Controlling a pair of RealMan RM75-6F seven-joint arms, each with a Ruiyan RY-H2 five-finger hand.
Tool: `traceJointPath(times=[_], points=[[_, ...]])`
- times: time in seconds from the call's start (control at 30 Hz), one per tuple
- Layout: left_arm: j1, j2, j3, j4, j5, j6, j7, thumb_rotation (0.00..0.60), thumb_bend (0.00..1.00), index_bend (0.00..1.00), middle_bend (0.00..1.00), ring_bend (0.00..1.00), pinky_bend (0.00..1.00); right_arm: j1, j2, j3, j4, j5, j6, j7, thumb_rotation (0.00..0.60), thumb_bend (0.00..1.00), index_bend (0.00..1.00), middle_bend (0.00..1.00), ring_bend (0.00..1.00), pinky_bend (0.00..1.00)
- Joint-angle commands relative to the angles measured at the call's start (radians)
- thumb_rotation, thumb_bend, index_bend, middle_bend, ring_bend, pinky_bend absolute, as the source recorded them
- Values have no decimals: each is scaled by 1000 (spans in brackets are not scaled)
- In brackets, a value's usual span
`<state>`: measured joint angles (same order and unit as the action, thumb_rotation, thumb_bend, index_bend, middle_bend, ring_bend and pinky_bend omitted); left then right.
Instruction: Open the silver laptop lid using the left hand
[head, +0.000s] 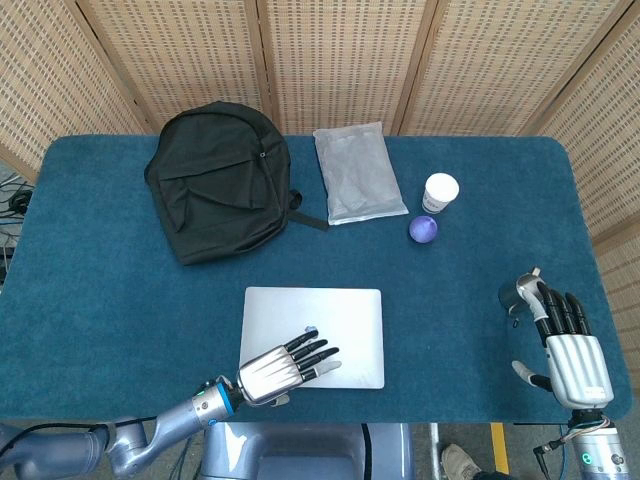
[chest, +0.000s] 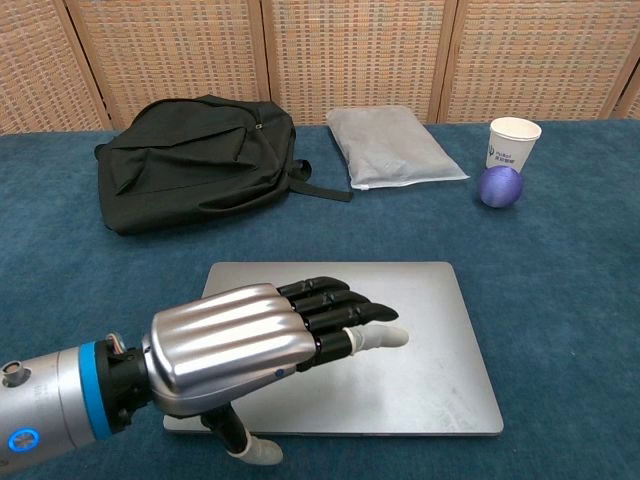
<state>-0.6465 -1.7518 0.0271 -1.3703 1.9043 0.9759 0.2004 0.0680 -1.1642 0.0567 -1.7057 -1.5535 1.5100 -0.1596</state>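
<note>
Fingers of the left hand (chest: 235, 350) are stretched out flat and slightly spread, holding nothing, above the front-left part of the closed flat silver laptop (chest: 420, 345). Its thumb points down at the front edge. Near the table's right edge, the right hand (head: 566, 345) is open-fingered and holds nothing.

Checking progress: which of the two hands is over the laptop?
The left hand, fingers spread above the closed silver laptop; the right hand is off at the table's right edge.
</note>
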Motion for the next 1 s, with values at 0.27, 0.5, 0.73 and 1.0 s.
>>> traceJointPath(times=[0.27,0.5,0.73,1.0], points=[[-30,-54,-9,36,-52,-19,56,600,147,0,0,0,0,1,8,2,0,5,-1,20,600,0,0,0,0,0],[-43,-66,-21,41,-82,-25,84,600,171,0,0,0,0,2,12,3,0,7,-3,28,600,0,0,0,0,0],[-52,-87,-15,53,-116,-35,113,600,177,0,0,0,0,2,18,4,-1,10,-3,41,600,0,0,0,0,0],[-60,-117,-14,76,-139,-28,131,600,232,0,0,0,0,1,22,4,-2,11,-1,53,600,0,0,0,0,0]])
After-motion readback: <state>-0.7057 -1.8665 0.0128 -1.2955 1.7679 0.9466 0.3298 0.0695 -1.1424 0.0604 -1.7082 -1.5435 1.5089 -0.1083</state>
